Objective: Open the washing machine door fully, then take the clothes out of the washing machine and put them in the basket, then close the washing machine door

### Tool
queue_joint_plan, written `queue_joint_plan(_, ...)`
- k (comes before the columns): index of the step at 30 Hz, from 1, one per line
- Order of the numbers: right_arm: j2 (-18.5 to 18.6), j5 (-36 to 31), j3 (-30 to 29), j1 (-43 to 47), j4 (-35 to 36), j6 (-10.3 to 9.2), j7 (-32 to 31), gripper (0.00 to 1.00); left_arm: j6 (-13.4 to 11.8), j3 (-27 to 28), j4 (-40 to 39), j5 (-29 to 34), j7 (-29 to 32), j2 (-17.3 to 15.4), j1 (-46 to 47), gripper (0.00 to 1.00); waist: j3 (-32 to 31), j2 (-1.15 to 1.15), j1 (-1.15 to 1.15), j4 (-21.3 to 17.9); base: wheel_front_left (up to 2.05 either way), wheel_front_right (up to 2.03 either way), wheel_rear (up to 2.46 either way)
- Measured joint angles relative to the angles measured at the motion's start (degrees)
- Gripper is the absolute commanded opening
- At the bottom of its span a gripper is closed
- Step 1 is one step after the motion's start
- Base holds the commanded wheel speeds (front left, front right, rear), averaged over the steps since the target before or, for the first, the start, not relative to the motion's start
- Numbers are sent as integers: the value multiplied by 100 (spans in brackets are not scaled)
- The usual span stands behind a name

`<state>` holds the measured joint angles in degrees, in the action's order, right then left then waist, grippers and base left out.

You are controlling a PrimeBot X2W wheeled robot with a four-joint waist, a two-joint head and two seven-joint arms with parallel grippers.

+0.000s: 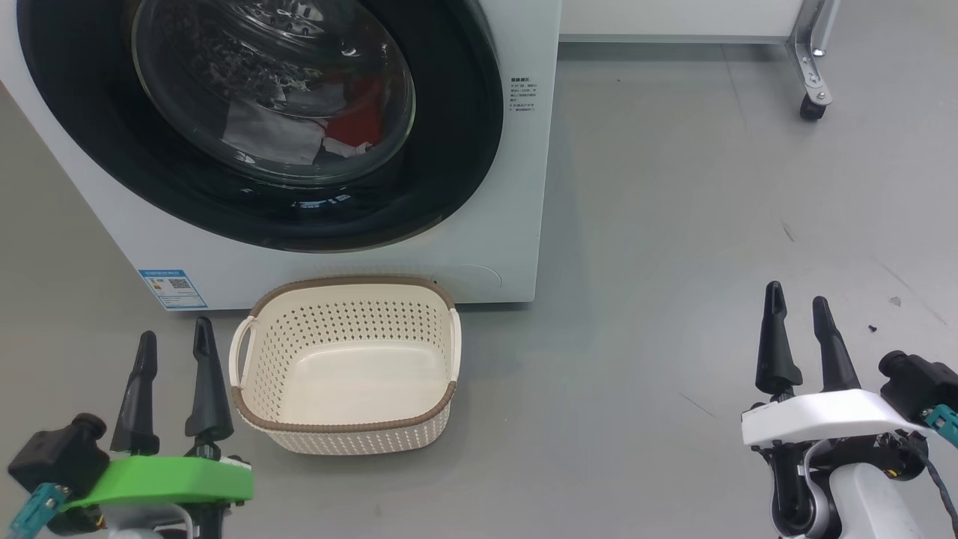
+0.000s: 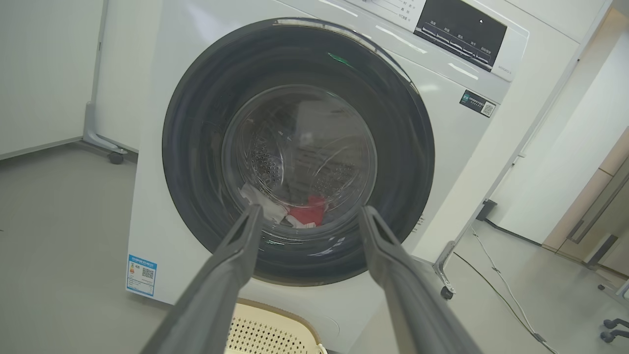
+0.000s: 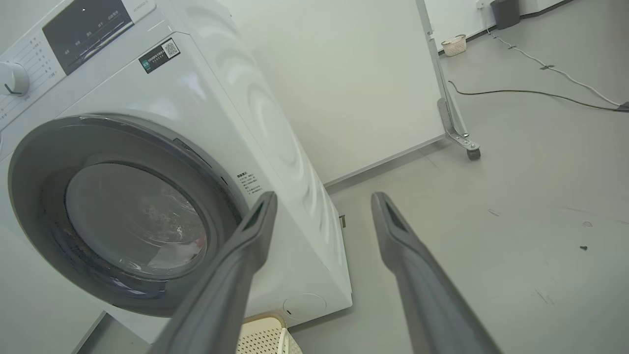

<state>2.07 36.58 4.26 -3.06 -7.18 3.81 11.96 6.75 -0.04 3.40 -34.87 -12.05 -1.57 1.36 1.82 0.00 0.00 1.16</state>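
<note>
1. Nothing of the task looks done. The large round washing machine door (image 1: 273, 90), with its glossy black rim and bulging clear glass centre, lies shut against the front of the big white front-loading washing machine (image 1: 516, 224).
2. The clothes (image 1: 352, 123), bright red fabric with some white cloth, lie in the bottom of the drum, seen through the glass.
3. The small cream plastic basket (image 1: 344, 286), with perforated sides and a brown woven-look rim, stands empty on the grey floor (image 1: 673, 224), just in front of the machine and below the door.
4. Opening the door, moving the clothes and shutting the door are all left.
5. The left gripper (image 1: 174, 331) has its fingers apart and empty. It sits just beside the basket's left handle, and its wrist view looks straight at the door glass, not touching it.
6. The right gripper (image 1: 797, 296) is likewise spread and empty, over bare floor, well apart from the door, to the machine's right.
</note>
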Motion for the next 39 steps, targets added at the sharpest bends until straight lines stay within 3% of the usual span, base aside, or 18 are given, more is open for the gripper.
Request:
queue_joint_plan(15, 19, -1222, 321, -1, -286, -296, 210, 100, -148, -415, 177, 1581, -240, -16, -10, 100, -21, 0, 0, -11, 0, 0, 0)
queue_joint_plan(39, 23, -1355, 467, 1, -937, -549, 248, 100, -467, -804, 1316, 1690, -240, -37, -109, 100, -56, 0, 0, -78, 0, 0, 0)
